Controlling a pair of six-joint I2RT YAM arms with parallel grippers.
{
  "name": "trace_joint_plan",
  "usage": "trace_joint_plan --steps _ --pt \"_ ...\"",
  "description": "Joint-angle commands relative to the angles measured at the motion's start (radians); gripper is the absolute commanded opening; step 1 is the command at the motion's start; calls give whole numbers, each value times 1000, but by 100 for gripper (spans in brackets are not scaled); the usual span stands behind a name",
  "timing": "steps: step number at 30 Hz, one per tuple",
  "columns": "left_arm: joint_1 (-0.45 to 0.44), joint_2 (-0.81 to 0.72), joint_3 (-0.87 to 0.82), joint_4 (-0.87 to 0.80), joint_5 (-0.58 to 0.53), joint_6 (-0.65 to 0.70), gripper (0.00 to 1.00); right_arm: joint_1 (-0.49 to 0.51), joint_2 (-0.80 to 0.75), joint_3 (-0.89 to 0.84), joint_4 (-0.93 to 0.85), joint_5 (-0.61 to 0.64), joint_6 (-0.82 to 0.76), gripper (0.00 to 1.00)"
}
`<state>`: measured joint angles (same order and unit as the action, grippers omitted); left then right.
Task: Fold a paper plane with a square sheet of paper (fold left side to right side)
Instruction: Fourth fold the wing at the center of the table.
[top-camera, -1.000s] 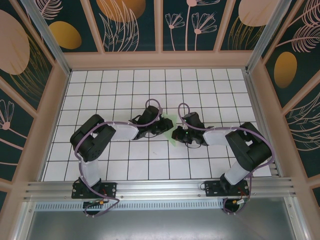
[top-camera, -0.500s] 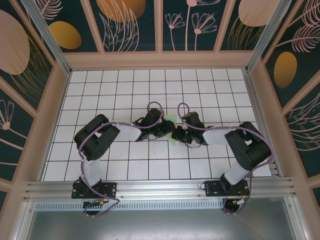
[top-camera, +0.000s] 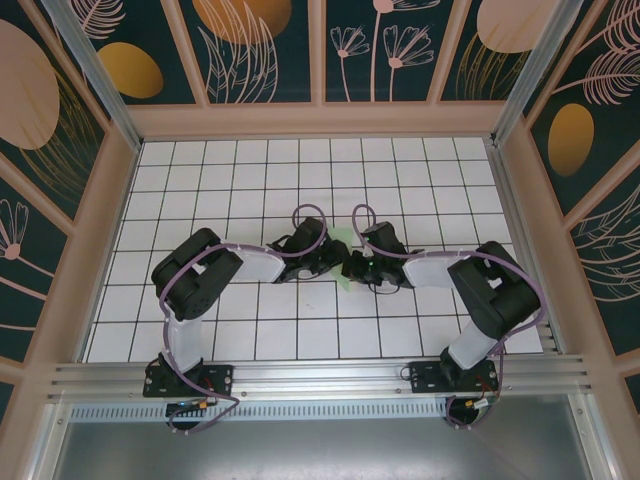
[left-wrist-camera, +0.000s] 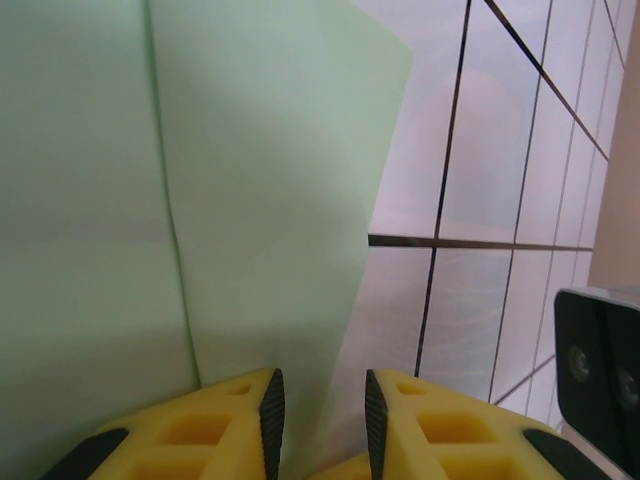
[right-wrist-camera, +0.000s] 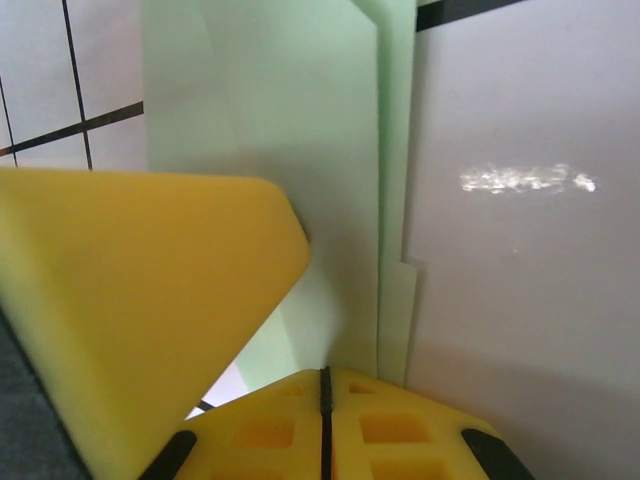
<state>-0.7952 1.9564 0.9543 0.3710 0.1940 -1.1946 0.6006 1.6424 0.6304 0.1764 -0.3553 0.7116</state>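
The square sheet of paper (top-camera: 343, 238) is pale mint green and lies folded on the white grid table (top-camera: 250, 200), mostly under the two grippers at mid-table. In the left wrist view the paper (left-wrist-camera: 250, 180) shows one long crease. My left gripper (left-wrist-camera: 320, 425) is open, and the paper's slanted right edge runs down between its jaws. In the right wrist view the paper (right-wrist-camera: 300, 130) shows stacked layer edges. My right gripper (right-wrist-camera: 323, 400) is shut, tips against the paper's near edge, with no paper seen between the pads. From above, the left gripper (top-camera: 333, 260) and right gripper (top-camera: 352, 268) nearly touch.
The left gripper's yellow finger (right-wrist-camera: 130, 300) looms close on the left of the right wrist view. A dark housing (left-wrist-camera: 600, 350) sits at the right edge of the left wrist view. Wooden walls (top-camera: 320, 120) ring the tiled table on three sides.
The left gripper has lowered slightly beside the right gripper. The right gripper has edged slightly left. Less of the green paper shows from above.
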Motion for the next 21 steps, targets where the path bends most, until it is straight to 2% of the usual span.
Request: trace_joint_plan --steps 1,21 --pt "-9 48 12 -167 -113 71 33 19 81 -26 -160 94 -37 11" --pt "87 89 137 -167 -90 128 40 24 101 -32 -177 96 -54 11"
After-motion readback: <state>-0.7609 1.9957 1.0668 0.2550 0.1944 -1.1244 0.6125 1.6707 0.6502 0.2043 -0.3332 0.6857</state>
